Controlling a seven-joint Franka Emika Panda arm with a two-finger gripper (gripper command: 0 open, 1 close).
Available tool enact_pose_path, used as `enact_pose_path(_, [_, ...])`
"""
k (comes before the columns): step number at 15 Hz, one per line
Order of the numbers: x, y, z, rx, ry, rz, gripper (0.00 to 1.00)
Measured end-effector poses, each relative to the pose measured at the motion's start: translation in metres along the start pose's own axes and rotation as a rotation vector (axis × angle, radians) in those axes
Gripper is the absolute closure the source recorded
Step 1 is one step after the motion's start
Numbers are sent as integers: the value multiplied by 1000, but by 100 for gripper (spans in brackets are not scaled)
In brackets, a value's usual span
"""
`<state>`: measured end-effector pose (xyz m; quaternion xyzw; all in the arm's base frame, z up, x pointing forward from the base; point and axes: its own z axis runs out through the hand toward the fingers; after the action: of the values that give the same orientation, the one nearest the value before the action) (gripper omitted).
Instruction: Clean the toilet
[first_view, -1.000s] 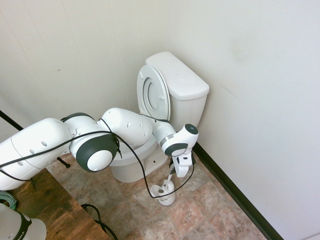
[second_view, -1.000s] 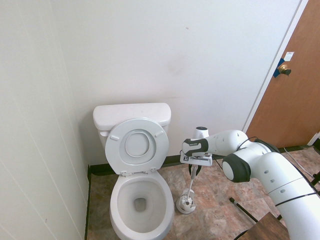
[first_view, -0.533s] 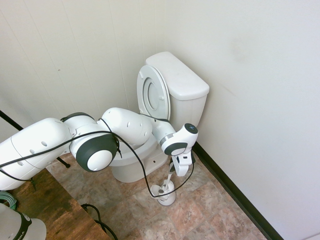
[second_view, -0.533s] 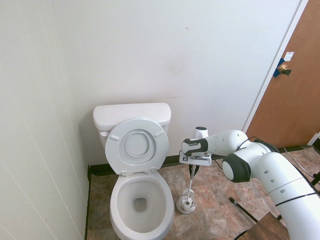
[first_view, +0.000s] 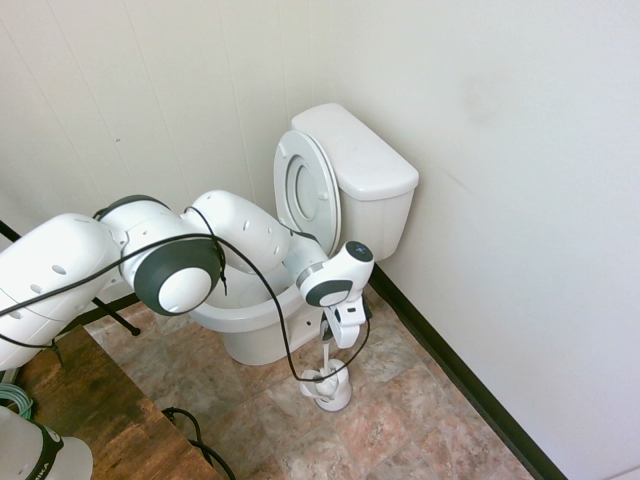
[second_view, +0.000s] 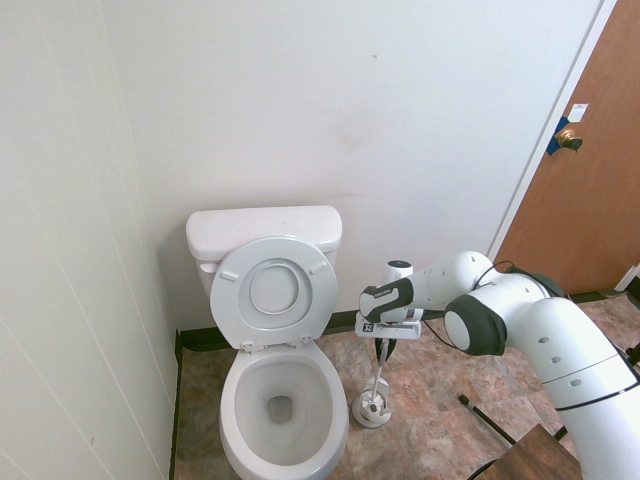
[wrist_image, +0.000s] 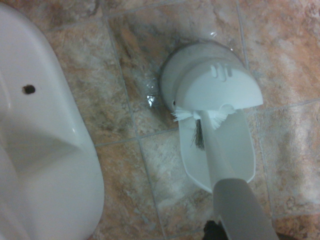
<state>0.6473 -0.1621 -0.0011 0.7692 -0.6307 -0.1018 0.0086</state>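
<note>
- Meanwhile, the claw (second_view: 385, 343) sat at the top of the toilet brush handle (second_view: 382, 366), above the small white brush holder (second_view: 372, 409) on the tiled floor (second_view: 430, 420); its fingers looked closed on the handle, judging from both exterior views.
- Compared with a second ago, the arm's elbow and forearm had risen, and the claw had shifted slightly toward the bowl.
- The brush head (wrist_image: 200, 116) remained seated in the holder: the wrist view showed white bristles poking out beneath the holder's hood, with the handle rising toward the camera.
- The holder appeared to stay put on the floor, so the shift read as the arm repositioning rather than a lift.
- The toilet stood against the wall, seat and lid (first_view: 305, 190) raised against the tank (first_view: 365, 165), its bowl open and just beside the holder.
- By my judgement the task was at an early stage: the brush was gripped but not yet drawn out, and no scrubbing of the bowl had begun.
- The next move likely called for pulling the brush straight up clear of the hood before swinging it over the rim.
</note>
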Motion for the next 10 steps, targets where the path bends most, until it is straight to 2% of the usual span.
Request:
enact_pose_path(5, [-27,16,-101,34,59,-70,100])
enact_pose_path(10, [-61,62,-202,49,150,-158,100])
